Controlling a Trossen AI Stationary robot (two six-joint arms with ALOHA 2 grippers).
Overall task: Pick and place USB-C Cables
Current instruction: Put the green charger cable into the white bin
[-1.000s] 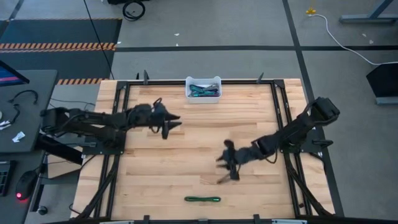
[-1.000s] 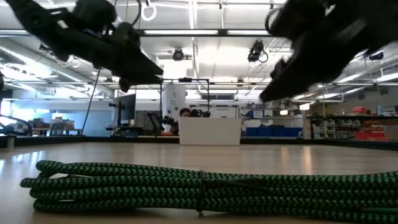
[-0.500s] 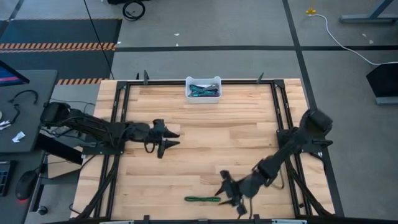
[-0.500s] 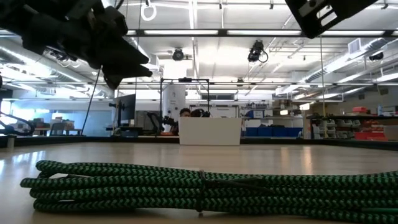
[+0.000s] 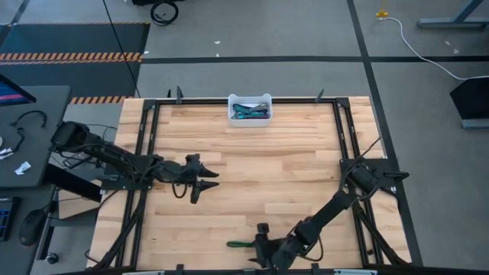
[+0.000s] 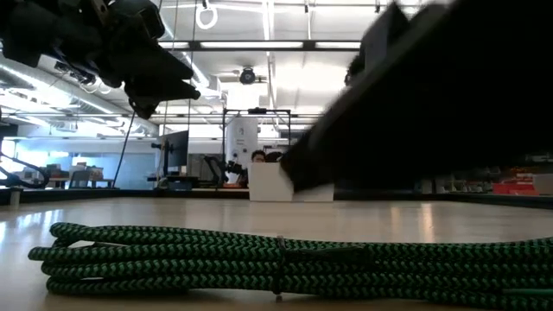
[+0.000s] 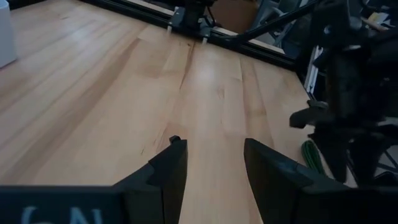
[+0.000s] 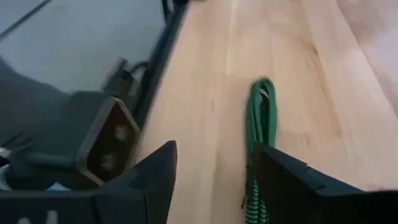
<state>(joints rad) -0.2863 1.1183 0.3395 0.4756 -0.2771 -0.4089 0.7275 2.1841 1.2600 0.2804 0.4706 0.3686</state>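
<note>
A green braided USB-C cable [image 5: 239, 244], folded into a long bundle, lies flat on the wood near the table's near edge; it fills the low view's foreground [image 6: 259, 259]. My right gripper [image 5: 258, 244] is open at the bundle's right end, pointing toward the table's left. In its wrist view [image 8: 214, 180] the cable [image 8: 261, 124] runs forward from between the fingers, close to one of them. My left gripper [image 5: 203, 180] is open and hovers over bare wood left of the middle [image 7: 214, 162]. More cables [image 5: 250, 111] lie in a white bin.
The white bin [image 5: 266, 98] stands at the middle of the table's far edge. Black frame rails [image 5: 348, 145] run along the table's sides. The near edge [image 5: 244, 269] lies close behind the green cable. Bare wood stretches between the two grippers.
My right gripper has swept from the table's middle toward the near edge and down, still pointing left, and now stands at the green cable's right end. My left gripper has drawn back a little toward the near left. The cable has not moved.
</note>
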